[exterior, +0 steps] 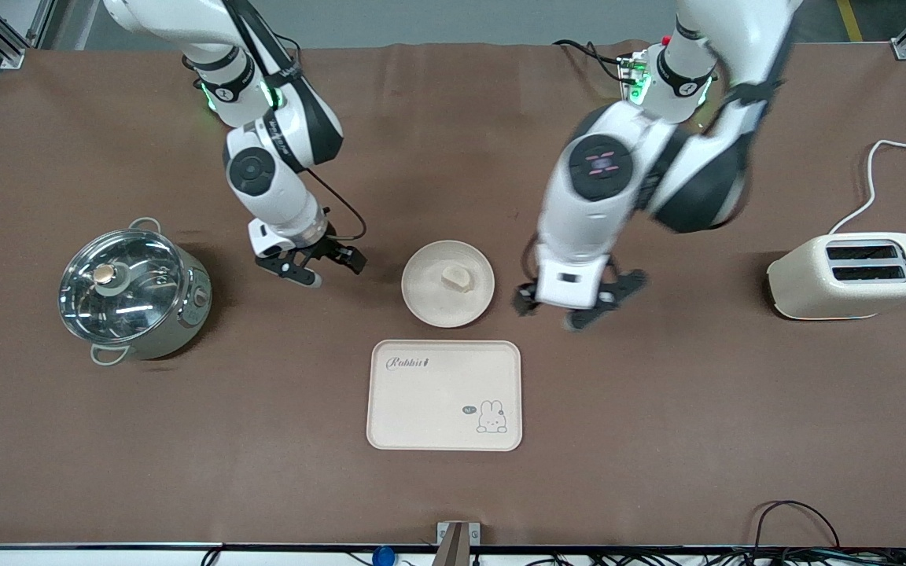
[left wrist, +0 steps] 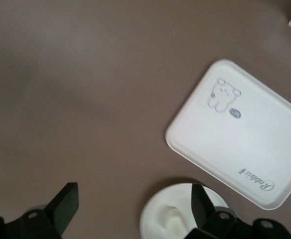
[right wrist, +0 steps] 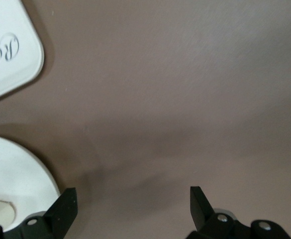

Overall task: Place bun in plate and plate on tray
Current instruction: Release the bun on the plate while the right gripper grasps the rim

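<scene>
The bun [exterior: 457, 277] lies in the round cream plate [exterior: 421, 295] at the middle of the table. The cream tray [exterior: 429, 401] with "Rabbit" script and a bunny drawing lies flat, nearer to the front camera than the plate, with nothing on it. My left gripper [exterior: 579, 303] is open and empty over the cloth beside the plate, toward the left arm's end. My right gripper [exterior: 327, 267] is open and empty over the cloth beside the plate, toward the right arm's end. The left wrist view shows the tray [left wrist: 244, 134], the plate [left wrist: 157, 216] and the bun [left wrist: 174, 221]. The right wrist view shows the plate's edge [right wrist: 21, 174] and a tray corner [right wrist: 6, 50].
A steel pot with a glass lid [exterior: 130, 291] stands toward the right arm's end of the table. A cream toaster [exterior: 854, 275] with a white cord stands toward the left arm's end. A brown cloth [exterior: 657, 432] covers the table.
</scene>
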